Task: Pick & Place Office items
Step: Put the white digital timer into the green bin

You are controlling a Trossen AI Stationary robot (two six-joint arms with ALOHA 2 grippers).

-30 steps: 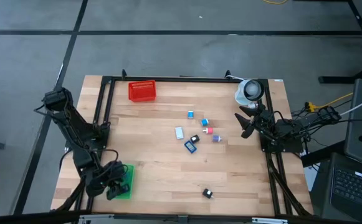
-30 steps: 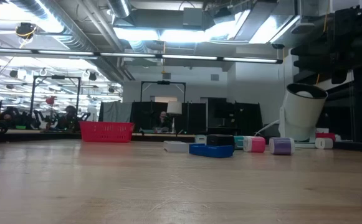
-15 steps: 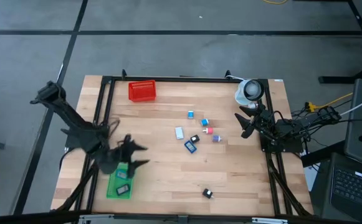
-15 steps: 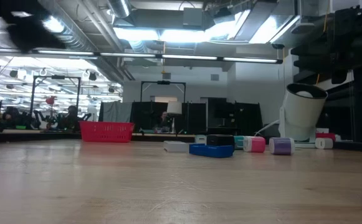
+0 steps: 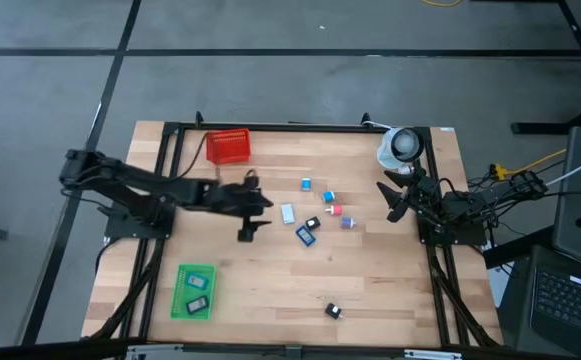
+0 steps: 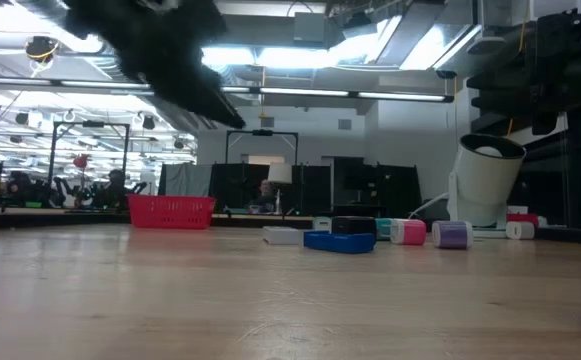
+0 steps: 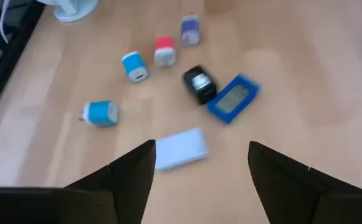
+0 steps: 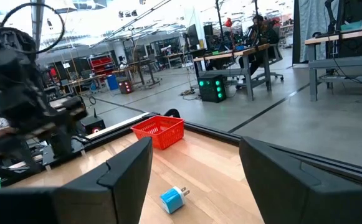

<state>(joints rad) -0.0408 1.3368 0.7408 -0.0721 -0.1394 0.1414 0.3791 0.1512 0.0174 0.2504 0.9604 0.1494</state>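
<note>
The right gripper (image 8: 193, 180) has its two dark fingers (image 8: 128, 177) spread wide apart, with nothing between them. In the gap a small blue piece (image 8: 173, 199) lies on the wooden table (image 8: 209, 165). Farther off, a red basket (image 8: 159, 131) sits near the table's edge. The left arm (image 8: 28, 93) shows beyond it, with workshop benches behind.

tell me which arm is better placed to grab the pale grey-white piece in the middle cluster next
Left, probably. The left gripper hovers beside the pale grey-white piece, jaws open, with the piece centred ahead in its wrist view. The right gripper waits at the table's right edge, farther off.
</note>
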